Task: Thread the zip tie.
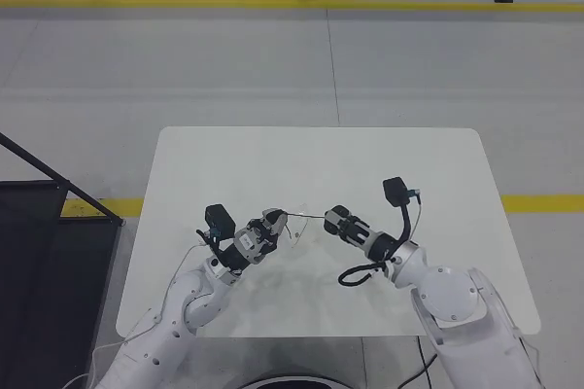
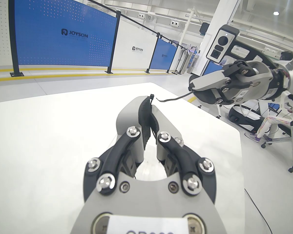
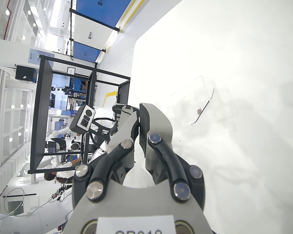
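My left gripper [image 2: 150, 104] is shut on a black zip tie, whose square head [image 2: 151, 96] pokes out just past the fingertips. My right gripper [image 2: 192, 90] is shut on the zip tie's thin tail [image 2: 175, 97]. The tail's free tip [image 2: 159, 99] hangs a short gap from the head. In the top view both grippers meet above the table's middle, left [image 1: 272, 226] and right [image 1: 328, 222], with the strap [image 1: 306, 215] between them. The right wrist view has my right gripper [image 3: 138, 115] shut, and the left gripper [image 3: 123, 112] just beyond it.
A clear plastic sheet or bag [image 3: 197, 91] lies on the white table [image 1: 418, 175] under the grippers, with another black zip tie [image 3: 205, 108] on it. A black frame rack [image 1: 29, 253] stands off the table's left side.
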You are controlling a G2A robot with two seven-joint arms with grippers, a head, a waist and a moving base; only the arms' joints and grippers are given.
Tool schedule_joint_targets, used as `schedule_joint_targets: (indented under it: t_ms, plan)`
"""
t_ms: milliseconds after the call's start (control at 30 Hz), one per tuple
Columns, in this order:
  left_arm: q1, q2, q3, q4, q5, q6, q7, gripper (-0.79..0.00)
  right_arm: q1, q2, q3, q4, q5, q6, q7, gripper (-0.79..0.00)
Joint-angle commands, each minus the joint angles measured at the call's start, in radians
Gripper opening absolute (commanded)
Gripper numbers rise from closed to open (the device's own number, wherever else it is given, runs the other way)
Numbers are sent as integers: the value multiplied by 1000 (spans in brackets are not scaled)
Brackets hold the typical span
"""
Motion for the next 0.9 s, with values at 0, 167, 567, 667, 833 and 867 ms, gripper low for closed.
schedule_joint_targets:
  t_ms: [0,167,567,667,833,867]
  plan:
    - [0,0,0,0,0,0,0,-785,2,0,-2,-1,-8,7,-5,-785]
    - [0,0,0,0,0,0,0,-785,3,-2,-8,-2,-7,19,-16,-785]
    - [0,0,0,0,0,0,0,-785,13,-5,-11,2,7,41,-17,-785]
    - [0,0,0,0,0,0,0,-785,13,-5,-10,1,10,42,-16,-785]
    - [0,0,0,0,0,0,0,-785,17,-6,-14,-3,12,45,-14,-785]
    - [0,0,0,0,0,0,0,-785,18,-6,-15,-3,12,45,-13,-785]
